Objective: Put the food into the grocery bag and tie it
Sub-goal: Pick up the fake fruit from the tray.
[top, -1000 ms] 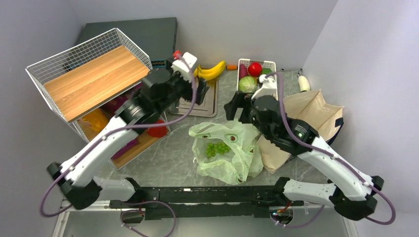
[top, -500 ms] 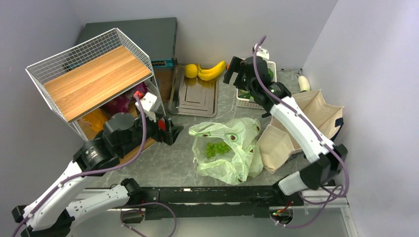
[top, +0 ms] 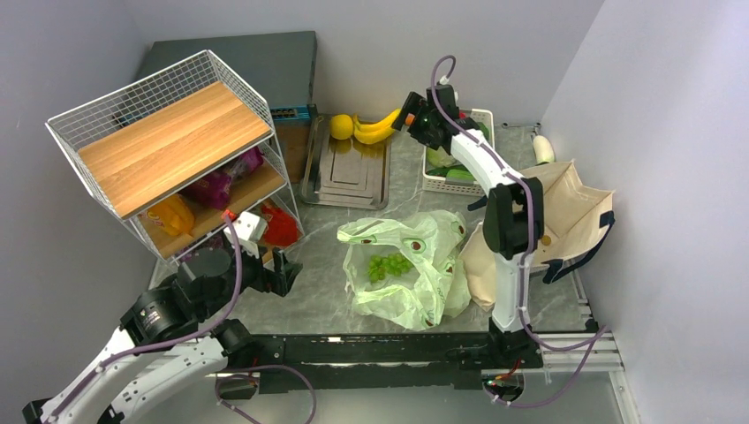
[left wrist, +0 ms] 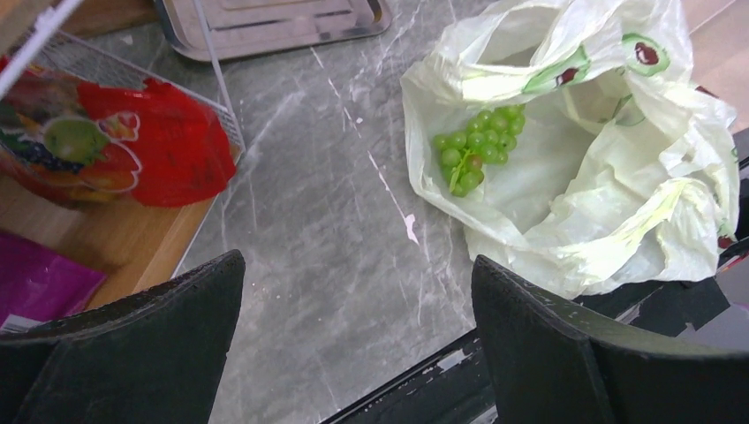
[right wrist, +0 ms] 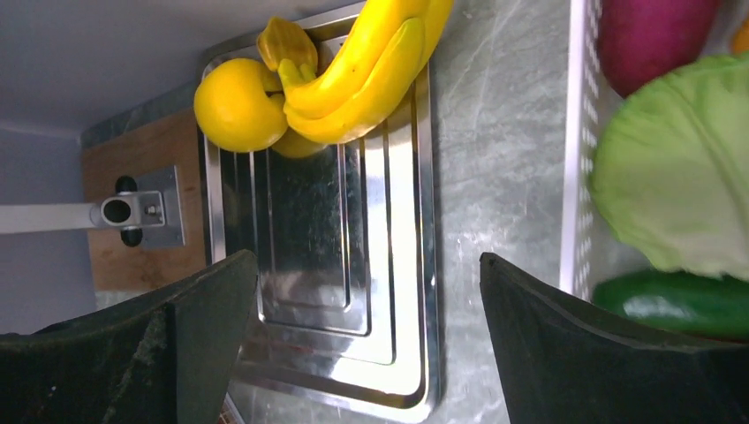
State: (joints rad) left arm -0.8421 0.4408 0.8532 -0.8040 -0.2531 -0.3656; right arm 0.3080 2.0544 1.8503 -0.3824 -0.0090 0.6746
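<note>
Both arms are built of smooth white shell links joined by chunky black cylindrical joints. The left arm [top: 132,375] has a thin purple cable [top: 237,265] looping along it, and a small white camera block [top: 250,227] with a red tip sits at its wrist. The right arm [top: 503,291] carries a purple cable of the same kind. The left fingers [left wrist: 132,353] and right fingers [right wrist: 609,353] are broad matte-black slabs with a grainy surface and curved edges. Both bases sit on a black rail [top: 371,349] along the near edge of the counter [top: 318,291].
</note>
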